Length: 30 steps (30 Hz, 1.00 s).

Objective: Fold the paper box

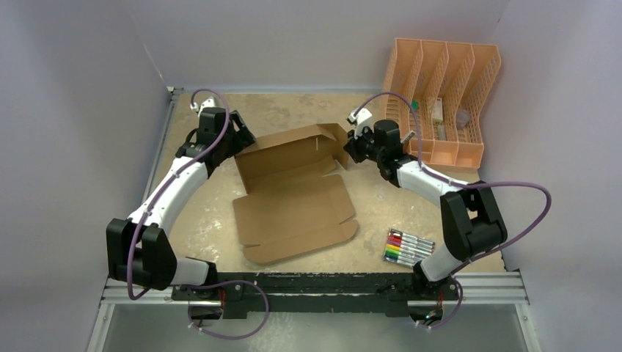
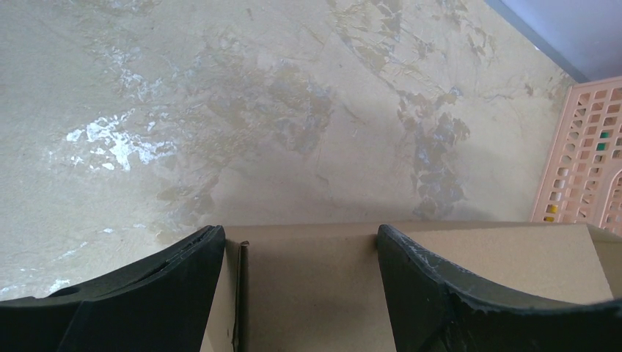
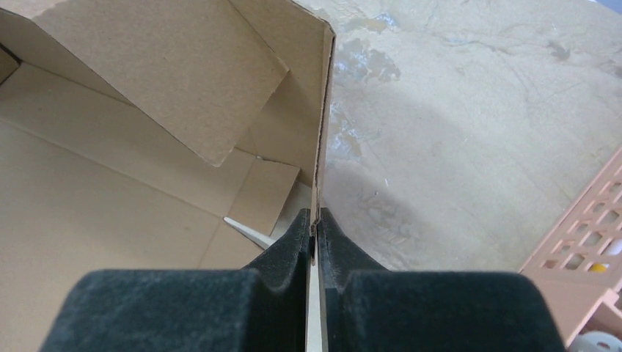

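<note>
- While my right claw is clenched on the edge of the paper box's upright right wall, my left claw hangs released, jaws astride the far left wall.
- That box sits mid-worktop. Its far and side walls are raised and its lid panel lies flat toward me. I judge it roughly half done: flaps to tuck, lid to close.
- Bare surface lies left. The peach slotted organizer crowds my right wrist, and the marker pack lies near the lid's corner.
</note>
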Available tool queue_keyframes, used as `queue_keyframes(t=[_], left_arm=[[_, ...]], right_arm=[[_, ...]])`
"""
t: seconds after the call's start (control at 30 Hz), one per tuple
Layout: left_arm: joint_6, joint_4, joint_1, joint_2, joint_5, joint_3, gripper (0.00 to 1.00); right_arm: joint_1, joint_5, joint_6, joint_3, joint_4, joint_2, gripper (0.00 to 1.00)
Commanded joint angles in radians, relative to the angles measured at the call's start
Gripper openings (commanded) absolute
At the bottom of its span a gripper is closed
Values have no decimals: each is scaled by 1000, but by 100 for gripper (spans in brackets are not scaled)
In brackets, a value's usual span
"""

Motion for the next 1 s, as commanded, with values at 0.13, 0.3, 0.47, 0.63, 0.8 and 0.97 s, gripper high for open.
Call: queue_keyframes(t=[0.13, 0.3, 0.47, 0.63, 0.8, 0.97], left_arm=[[14, -31, -5, -17, -57, -50, 75], [16, -16, -5, -18, -62, -74, 75], [47, -12, -5, -17, -78, -74, 75], [116, -35, -2, 17, -87, -15, 75], [156, -35, -2, 32, -76, 9, 75], [189, -29, -2, 38, -67, 7, 75]], right_arm=[[20, 62, -44, -50, -28, -68, 5], [34, 90, -17, -87, -8, -103, 6], [34, 86, 11, -102, -13, -117, 7], [34, 100, 19, -70, -56, -126, 14], [34, 116, 20, -70, -62, -129, 25], [32, 181, 4, -76, 7, -94, 38]])
